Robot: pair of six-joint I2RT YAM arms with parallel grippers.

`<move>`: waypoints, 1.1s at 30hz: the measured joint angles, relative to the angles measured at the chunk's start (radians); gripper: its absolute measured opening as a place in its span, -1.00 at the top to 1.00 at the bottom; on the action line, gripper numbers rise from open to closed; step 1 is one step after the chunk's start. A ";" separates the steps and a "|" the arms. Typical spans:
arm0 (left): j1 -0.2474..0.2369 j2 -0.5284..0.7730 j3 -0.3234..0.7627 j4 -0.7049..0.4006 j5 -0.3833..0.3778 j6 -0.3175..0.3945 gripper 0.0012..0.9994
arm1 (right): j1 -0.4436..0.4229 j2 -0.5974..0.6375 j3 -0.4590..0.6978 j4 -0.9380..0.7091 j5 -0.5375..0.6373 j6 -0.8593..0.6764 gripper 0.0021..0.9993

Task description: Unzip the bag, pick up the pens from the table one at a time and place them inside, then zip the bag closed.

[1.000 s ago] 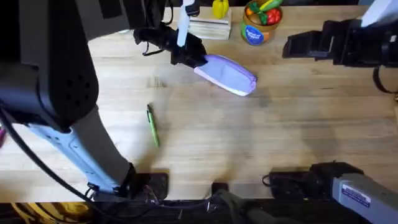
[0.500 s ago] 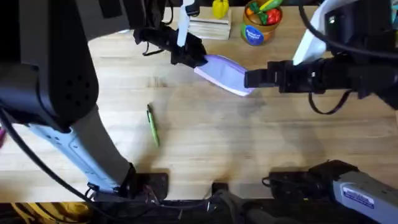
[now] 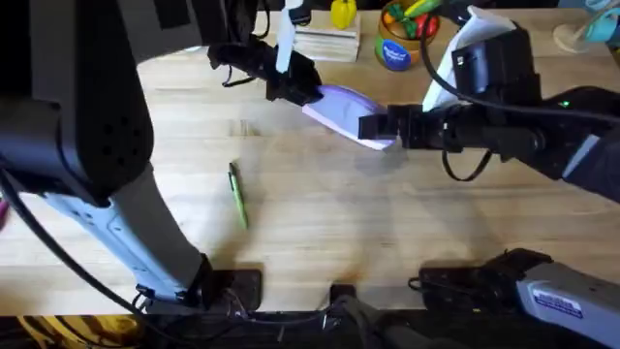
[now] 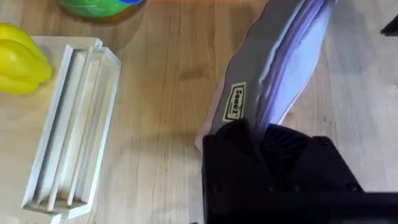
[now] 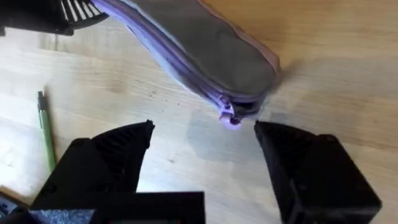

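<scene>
Toward the worktop's (image 3: 387, 233) far edge we count one bag (image 3: 351, 113): left hand (image 4: 258, 140) apparently pinches its end, right hand (image 5: 204, 142) gapes wide at its zip pull (image 5: 229, 118). One green pen (image 3: 237, 195) lies left.

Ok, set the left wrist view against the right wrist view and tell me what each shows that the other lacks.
Left wrist alone: a pale wooden slotted block, a yellow toy beside it, a yellow label on the bag, and the left gripper shut on the bag's end.

Right wrist alone: the zip pull at the bag's closed end, a green pen lying on the table, and the right gripper open just short of the pull.

Both: the lavender bag, zipped.
</scene>
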 joint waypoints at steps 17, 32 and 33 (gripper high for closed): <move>0.000 0.000 0.000 0.000 0.000 0.000 0.92 | 0.000 0.026 0.000 0.008 0.048 0.003 -0.02; 0.000 0.000 0.000 0.000 0.000 0.000 0.92 | 0.000 0.026 0.000 0.007 0.085 0.003 0.58; 0.000 0.000 0.000 0.000 0.000 0.000 0.92 | 0.000 0.026 0.000 0.007 0.087 0.003 0.62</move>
